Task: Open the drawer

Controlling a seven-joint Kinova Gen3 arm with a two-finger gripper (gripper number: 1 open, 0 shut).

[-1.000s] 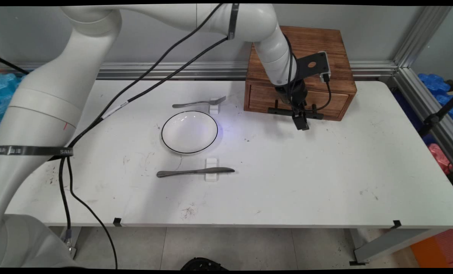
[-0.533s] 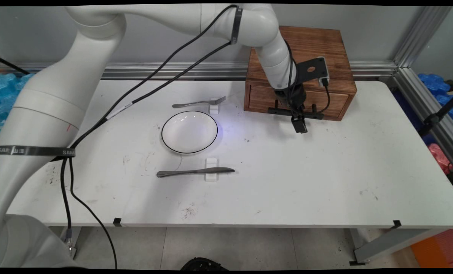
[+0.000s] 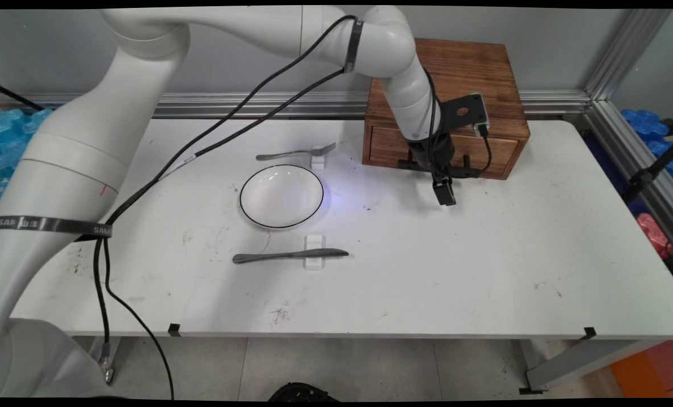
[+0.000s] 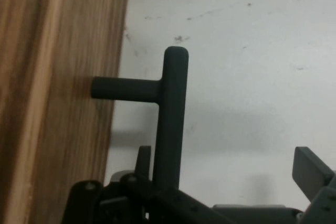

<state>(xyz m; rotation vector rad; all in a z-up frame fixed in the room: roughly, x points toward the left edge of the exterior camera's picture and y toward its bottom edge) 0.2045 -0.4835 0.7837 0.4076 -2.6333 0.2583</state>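
A brown wooden box stands at the table's back, and its single drawer looks closed. A black bar handle runs across the drawer front. My gripper hangs just in front of this handle, pointing down at the table. In the hand view the handle stands out from the wood on a short post and passes between the fingers of my open gripper. The bar lies close to the left finger, while the right finger is well clear of it. Nothing is held.
A white plate with a black rim sits left of centre. A fork lies behind it on a small white rest. A knife lies in front on another rest. Black cables hang from the arm.
The gripper has slid a little lower and nearer in the main view, staying in front of the drawer handle. The drawer and the tableware have not moved.
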